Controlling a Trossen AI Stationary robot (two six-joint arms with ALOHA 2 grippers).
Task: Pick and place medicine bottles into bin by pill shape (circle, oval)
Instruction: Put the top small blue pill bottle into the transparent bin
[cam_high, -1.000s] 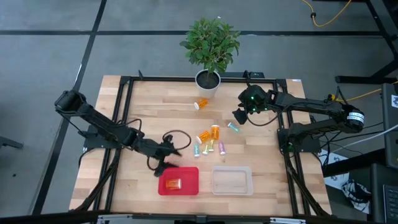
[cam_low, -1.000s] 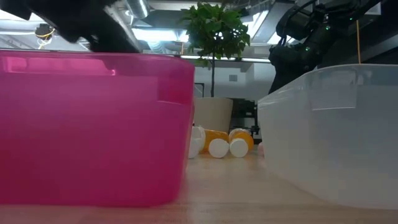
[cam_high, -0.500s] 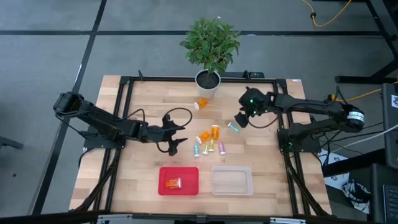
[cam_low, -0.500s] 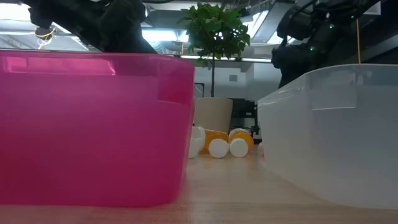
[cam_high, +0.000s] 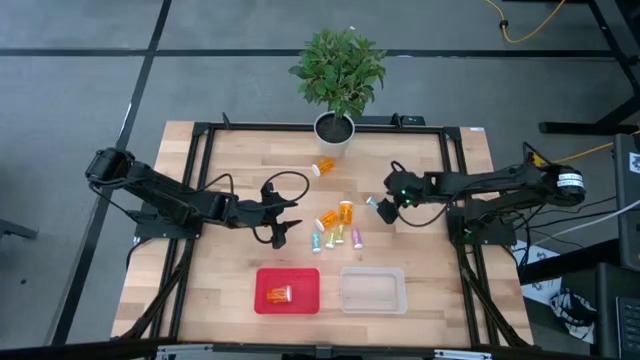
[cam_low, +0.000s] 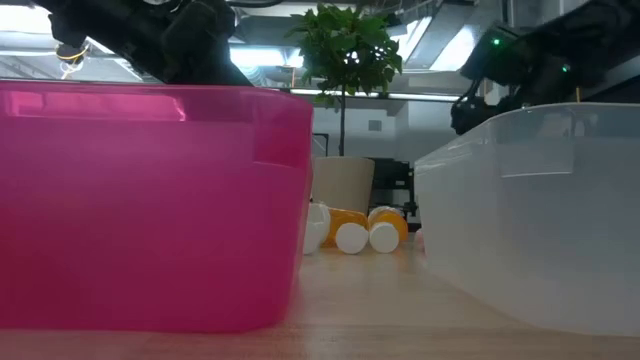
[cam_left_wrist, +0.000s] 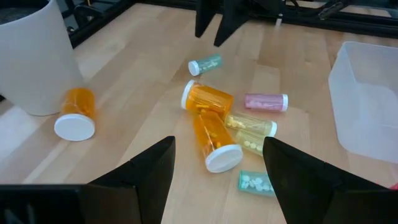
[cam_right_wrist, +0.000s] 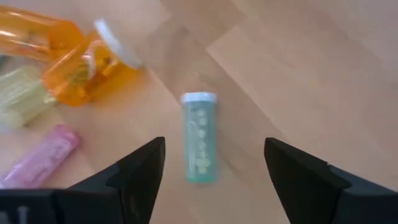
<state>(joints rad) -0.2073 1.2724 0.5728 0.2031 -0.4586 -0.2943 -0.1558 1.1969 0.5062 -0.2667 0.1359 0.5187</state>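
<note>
Right wrist view: the teal bottle (cam_right_wrist: 199, 138) lies straight ahead, centred between my spread fingers (cam_right_wrist: 142, 174), its long axis running along my reach. My right gripper (cam_high: 385, 206) is nearer it than the left gripper (cam_high: 284, 231), which is also spread.

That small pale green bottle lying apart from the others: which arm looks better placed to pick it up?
Right. Its open pincer hangs directly over the pale green bottle, fingers either side. The left pincer sits to the left of the bottle cluster.

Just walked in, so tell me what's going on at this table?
Two arms are sorting medicine bottles into bins. The right gripper, open, hovers over a teal bottle lying apart from the cluster. The left gripper, also open, waits beside that cluster. The red bin holds one orange bottle; the clear bin looks empty.
</note>
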